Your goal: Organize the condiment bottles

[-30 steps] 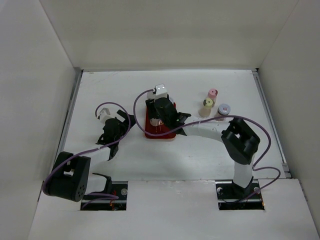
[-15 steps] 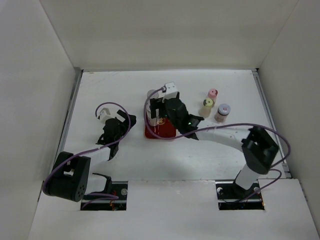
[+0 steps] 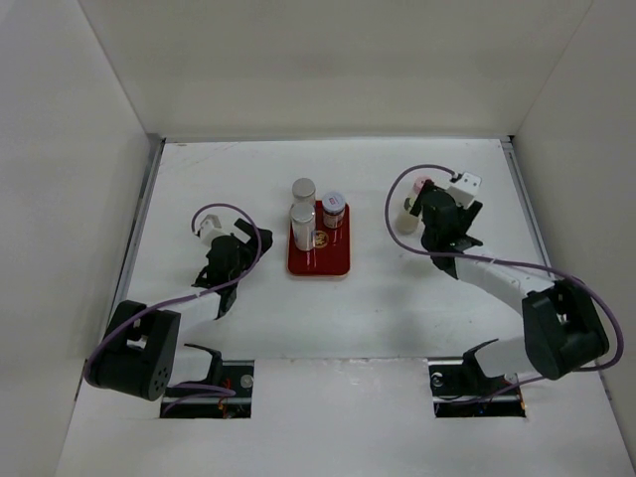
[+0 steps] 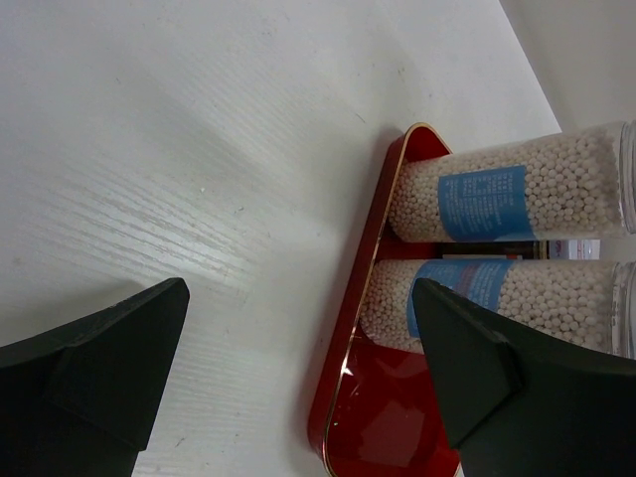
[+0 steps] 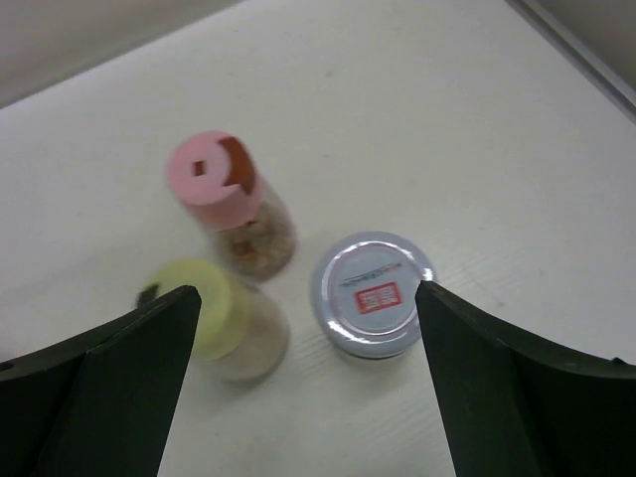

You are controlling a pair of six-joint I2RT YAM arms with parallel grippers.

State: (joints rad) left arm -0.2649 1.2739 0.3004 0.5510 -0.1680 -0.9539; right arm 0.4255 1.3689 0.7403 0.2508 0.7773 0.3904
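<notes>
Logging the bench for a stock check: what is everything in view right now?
Tall clear bottles with silver caps: two, white beads, blue labels, on the tray.
Short jar with red-and-white cap: one, tray's far right corner.
Flat red rectangular tray: one, table centre.
Pink-capped bottle: one, table's far right.
Yellow-capped bottle: one, beside the pink one.
Short jar with silver-white lid: one, red label, beside those two.
White table: one, under everything.
Left gripper: black, open, left of tray.
Right gripper: black, open, above the three right-hand bottles.
</notes>
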